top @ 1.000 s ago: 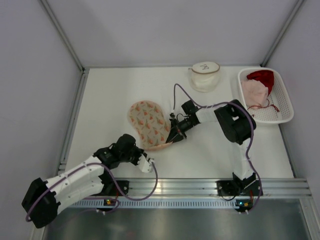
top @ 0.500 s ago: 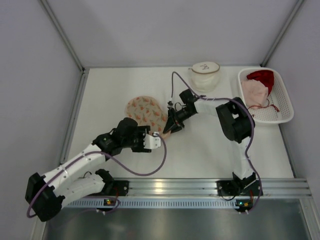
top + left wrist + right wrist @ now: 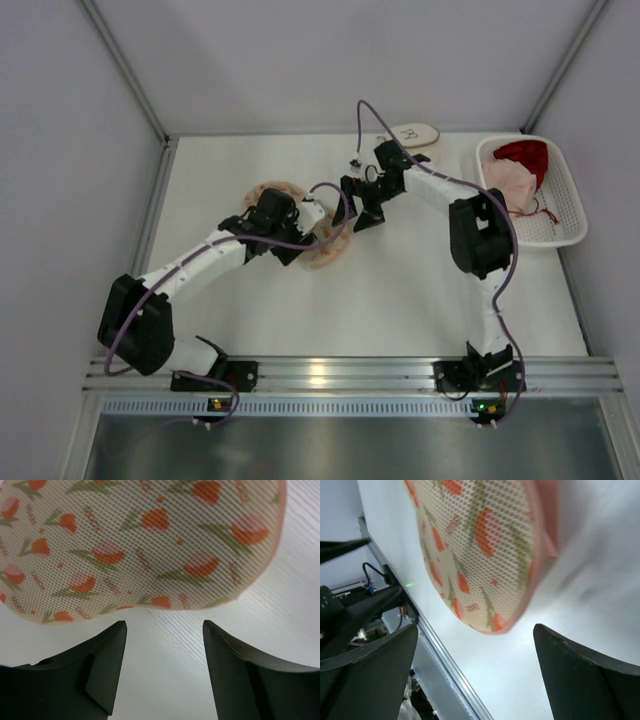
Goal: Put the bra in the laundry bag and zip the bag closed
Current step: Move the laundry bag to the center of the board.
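Both jaws are parted, nothing is held. The left gripper (image 3: pixel 162 630) is raised above the near rim of the laundry bag (image 3: pixel 150 545), centre of the top view. The right gripper (image 3: pixel 475 630) is spread wide at the bag's other edge. The bra (image 3: pixel 508 185) is judged to be among the pink and red cloth in the basket (image 3: pixel 572 215), upper right, not yet bagged. The zip can't be located. The opening should be found and pinned apart before the bra is fetched. Small lettering between the tulips can't be read, nor the mark on the white round container (image 3: pixel 410 135).
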Controlling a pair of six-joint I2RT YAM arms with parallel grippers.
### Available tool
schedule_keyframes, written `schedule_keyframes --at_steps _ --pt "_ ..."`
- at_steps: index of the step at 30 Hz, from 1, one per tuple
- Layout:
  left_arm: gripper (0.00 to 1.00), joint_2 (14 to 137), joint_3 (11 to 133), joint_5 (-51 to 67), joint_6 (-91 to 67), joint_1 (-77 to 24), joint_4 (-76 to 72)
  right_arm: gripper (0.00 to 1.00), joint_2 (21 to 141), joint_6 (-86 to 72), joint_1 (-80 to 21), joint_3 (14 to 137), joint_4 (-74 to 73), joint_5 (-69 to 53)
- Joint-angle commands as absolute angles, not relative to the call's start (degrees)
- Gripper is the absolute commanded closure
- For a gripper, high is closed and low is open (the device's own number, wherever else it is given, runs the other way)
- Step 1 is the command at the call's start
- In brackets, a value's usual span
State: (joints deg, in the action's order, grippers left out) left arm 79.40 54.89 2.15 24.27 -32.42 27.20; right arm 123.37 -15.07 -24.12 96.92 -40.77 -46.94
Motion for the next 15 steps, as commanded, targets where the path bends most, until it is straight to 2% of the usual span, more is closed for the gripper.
schedule_keyframes --at_steps 1,10,15 --pt "0.32 84.1 60.8 -2.09 16.62 -31.2 25.4 0.01 117.87 -11.78 -21.1 100.63 -43.59 -43.68" --pt "0.36 104.22 70.92 -10.09 7.23 -30.94 25.58 0.01 109.26 -10.98 -14.07 100.11 -42.45 -41.66" --pt "0.37 116.7 82.51 -10.99 1.85 -29.8 26.1 0.01 104.77 -13.18 -8.54 95.63 -39.38 -42.01"
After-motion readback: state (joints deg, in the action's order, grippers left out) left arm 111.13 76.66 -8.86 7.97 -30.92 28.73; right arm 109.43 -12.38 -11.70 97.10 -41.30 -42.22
